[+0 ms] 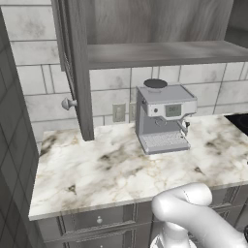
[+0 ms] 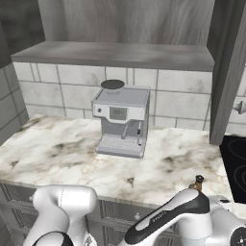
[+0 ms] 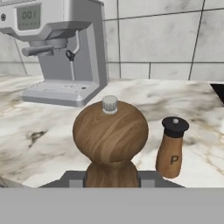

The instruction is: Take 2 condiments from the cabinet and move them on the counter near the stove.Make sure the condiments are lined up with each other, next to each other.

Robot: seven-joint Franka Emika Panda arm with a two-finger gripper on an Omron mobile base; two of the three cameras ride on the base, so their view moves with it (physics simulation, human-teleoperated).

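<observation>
Two shakers stand upright on the marble table (image 3: 39,131), long axes vertical, knobs up. The dark brown shaker (image 3: 110,140) sits between the claw (image 3: 110,180) fingers, which are nearly closed on its neck. The lighter shaker (image 3: 172,148) stands just beside it at 3 o'clock, with the espresso machine (image 3: 61,48) at 11 o'clock.

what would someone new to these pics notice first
Up close in the hand view, a dark brown shaker with a round wooden head stands between the jaws, which are shut on its neck. Beside it on the marble counter stands a smaller orange-brown shaker with a black cap. Behind them, by the tiled wall, sits a silver espresso machine.
</observation>
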